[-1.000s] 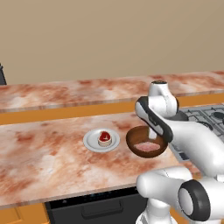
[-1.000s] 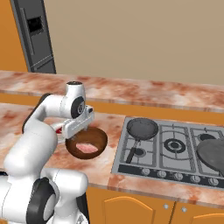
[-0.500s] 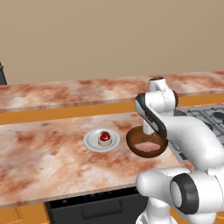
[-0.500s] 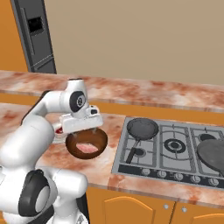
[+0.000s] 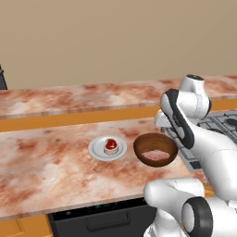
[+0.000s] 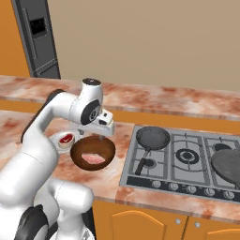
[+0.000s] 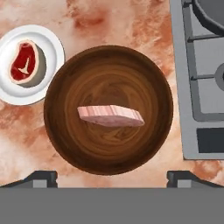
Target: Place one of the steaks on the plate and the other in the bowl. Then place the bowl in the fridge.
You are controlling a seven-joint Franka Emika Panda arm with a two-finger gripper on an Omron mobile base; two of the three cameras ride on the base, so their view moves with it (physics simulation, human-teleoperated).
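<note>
Hand view: bowl rim beside plate; touching, perhaps.

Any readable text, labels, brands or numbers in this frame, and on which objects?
None: there is no readable text anywhere.
The fridge has a dark dispenser panel with no legible marking.
The stove knobs carry no readable numbers.
The plate, bowl and both steaks are unmarked.

Two steaks, red and pink; one plate; one bowl; two pans.
</note>
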